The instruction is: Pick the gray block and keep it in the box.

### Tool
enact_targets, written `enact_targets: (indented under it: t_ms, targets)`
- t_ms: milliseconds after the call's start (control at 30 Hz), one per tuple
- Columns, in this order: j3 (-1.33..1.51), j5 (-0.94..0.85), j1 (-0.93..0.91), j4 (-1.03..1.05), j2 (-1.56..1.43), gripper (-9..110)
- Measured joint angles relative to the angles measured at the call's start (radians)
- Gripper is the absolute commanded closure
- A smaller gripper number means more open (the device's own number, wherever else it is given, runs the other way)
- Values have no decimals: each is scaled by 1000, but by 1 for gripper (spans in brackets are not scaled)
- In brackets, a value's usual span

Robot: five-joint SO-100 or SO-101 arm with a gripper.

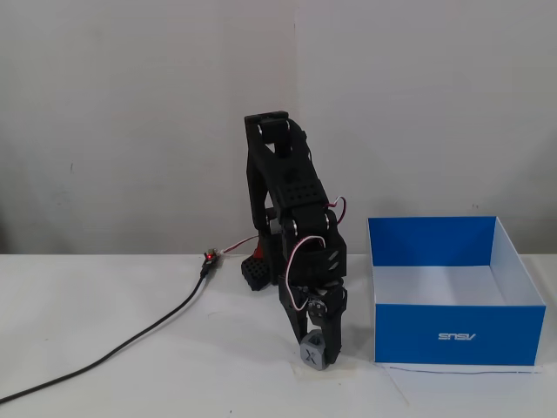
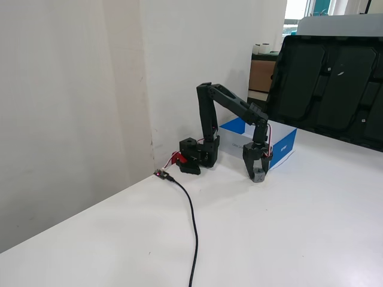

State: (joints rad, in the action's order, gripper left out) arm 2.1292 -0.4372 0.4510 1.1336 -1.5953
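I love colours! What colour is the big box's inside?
Blue and white inside the blue cardboard box, clearest in a fixed view.

A plain white wall [image 1: 130, 113] rises straight behind the white surface [image 1: 130, 348], with a faint vertical seam running down it. In a fixed view taken from the side, the same wall [image 2: 66, 101] fills the left half, scuffed lightly near its corner edge. The surface [image 2: 287, 239] stretches wide and smooth. At upper right, a large dark panel [image 2: 329, 84] leans, and behind it a bright window [image 2: 296, 9] and a brown cabinet [image 2: 262, 75] show. The light is even and soft.
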Motion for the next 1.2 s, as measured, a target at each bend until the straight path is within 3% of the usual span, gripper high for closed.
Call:
enact_targets:
  t_ms: [300, 633, 1200]
  targets:
    - [-89, 18, -6, 75, -46, 95]
    - [-374, 138, 63, 255, -89, 95]
    - [-468, 377, 474, 387, -336, 95]
